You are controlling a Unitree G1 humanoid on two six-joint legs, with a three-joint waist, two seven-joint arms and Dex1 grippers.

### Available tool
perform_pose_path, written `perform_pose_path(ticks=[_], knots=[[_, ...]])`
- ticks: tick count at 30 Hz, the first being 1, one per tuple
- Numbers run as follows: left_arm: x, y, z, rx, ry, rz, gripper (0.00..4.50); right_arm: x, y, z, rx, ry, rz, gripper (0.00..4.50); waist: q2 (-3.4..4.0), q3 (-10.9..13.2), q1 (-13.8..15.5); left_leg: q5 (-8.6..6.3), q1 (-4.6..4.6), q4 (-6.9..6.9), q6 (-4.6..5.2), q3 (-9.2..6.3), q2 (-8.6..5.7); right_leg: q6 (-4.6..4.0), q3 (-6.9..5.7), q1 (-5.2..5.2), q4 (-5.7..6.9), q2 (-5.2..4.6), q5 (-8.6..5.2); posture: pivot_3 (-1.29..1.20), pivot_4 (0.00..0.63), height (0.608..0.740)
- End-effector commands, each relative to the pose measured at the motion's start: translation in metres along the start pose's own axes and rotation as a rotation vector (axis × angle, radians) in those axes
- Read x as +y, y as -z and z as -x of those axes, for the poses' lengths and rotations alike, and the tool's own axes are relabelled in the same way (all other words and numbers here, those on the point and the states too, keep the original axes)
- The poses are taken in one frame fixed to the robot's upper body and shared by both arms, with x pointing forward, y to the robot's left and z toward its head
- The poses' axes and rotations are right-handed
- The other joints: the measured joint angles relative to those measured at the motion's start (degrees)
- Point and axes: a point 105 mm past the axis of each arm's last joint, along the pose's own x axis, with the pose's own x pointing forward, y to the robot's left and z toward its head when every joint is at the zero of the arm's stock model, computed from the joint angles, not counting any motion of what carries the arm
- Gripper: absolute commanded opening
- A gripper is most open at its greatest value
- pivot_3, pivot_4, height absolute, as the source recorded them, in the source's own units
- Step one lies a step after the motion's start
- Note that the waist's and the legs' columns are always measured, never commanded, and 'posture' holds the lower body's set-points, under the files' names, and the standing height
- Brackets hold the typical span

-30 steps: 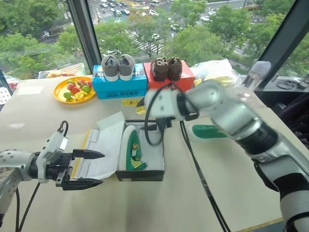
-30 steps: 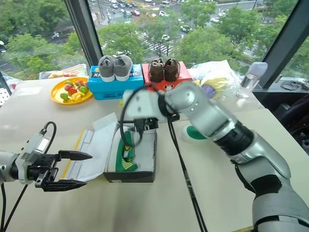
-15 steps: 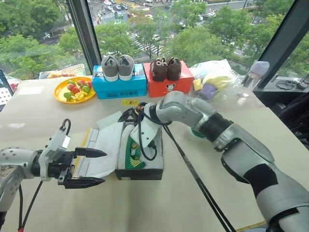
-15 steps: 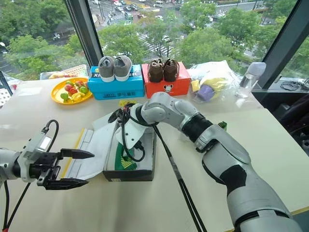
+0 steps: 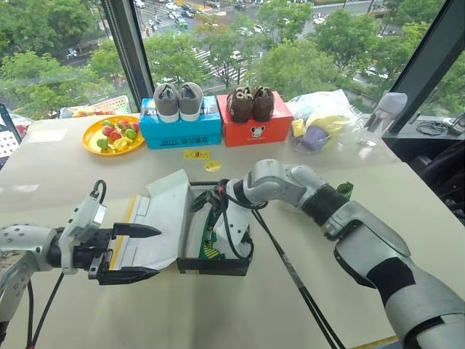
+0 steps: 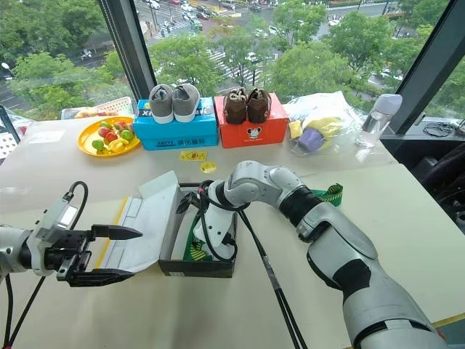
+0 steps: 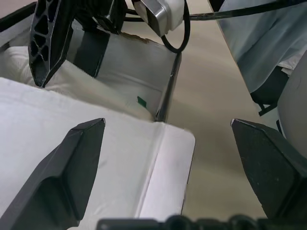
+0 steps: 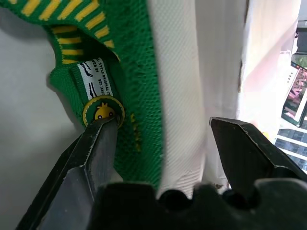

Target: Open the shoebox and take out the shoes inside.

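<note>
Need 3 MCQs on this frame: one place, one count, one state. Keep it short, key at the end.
1. Where is the right end effector?
A. inside the open shoebox
B. over the fruit plate
C. on the red box

2. How many shoes sit on the blue box?
A. none
B. two
C. four

3. What state are the right end effector's fingers in?
A. shut on nothing
B. spread, straddling the side of the green shoe
C. clamped on the lid

Key: 1 A, the head views show it down in the box beside the flipped-back lid. 2 B, one grey pair stands there. 3 B, the right wrist view shows one finger over the shoe's green upper, one outside its white sole.
</note>
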Motion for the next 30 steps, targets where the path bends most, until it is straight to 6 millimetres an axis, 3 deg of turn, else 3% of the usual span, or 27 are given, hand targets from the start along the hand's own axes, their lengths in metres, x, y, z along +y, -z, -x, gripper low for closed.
perform_pose_path(ticks=[1,6,8,16,20,25,30], knots=[[-0.001,-0.008,0.000,-0.011,0.003,-0.037,4.50,0.000,-0.008,-0.002,-0.029,0.015,-0.003,3.76,0.00,0.0,0.0,0.00,0.01,0.00,0.00,0.00,0.00,0.00,0.00,0.01,0.00,0.00,0.00,0.00,0.150,0.731],[0.000,-0.009,0.001,-0.009,0.003,-0.041,4.50,0.000,-0.007,0.000,-0.024,0.012,-0.020,3.76,0.00,0.0,0.0,0.00,0.01,0.00,0.01,0.00,-0.01,0.00,0.00,0.02,-0.01,-0.01,0.00,0.00,0.150,0.731],[0.000,-0.008,0.001,-0.004,0.003,-0.045,4.50,-0.001,-0.007,0.001,-0.020,0.014,-0.021,3.38,0.00,0.0,0.0,0.00,0.01,-0.01,0.00,0.00,-0.01,0.00,0.00,0.02,-0.01,0.00,0.00,0.00,0.150,0.731],[0.001,-0.009,0.000,-0.008,0.006,-0.048,4.50,-0.003,-0.004,0.006,0.002,0.020,0.009,0.78,0.00,0.0,0.1,0.00,0.00,0.02,0.00,0.01,-0.02,0.00,0.00,0.02,0.00,-0.01,0.00,0.00,0.150,0.731],[0.002,-0.009,-0.001,-0.009,0.011,-0.049,4.50,-0.014,0.000,0.012,0.030,0.054,0.029,0.78,0.00,0.0,0.1,0.01,0.01,0.02,-0.01,0.02,-0.02,0.00,0.00,0.02,0.01,0.00,0.00,0.00,0.150,0.731],[0.004,-0.009,-0.003,-0.011,0.014,-0.050,4.50,-0.056,-0.004,0.042,0.019,0.203,-0.005,0.78,0.00,0.0,0.1,0.01,-0.02,0.06,-0.02,0.02,-0.01,0.00,0.00,0.01,0.02,0.00,0.00,0.00,0.150,0.731],[0.005,-0.009,-0.004,-0.014,0.019,-0.050,4.50,-0.063,-0.006,0.071,0.039,0.257,-0.041,0.78,0.00,0.0,0.4,-0.01,-0.03,0.05,0.02,-0.05,-0.01,0.00,-0.02,0.02,0.00,0.00,0.00,0.00,0.150,0.731]])
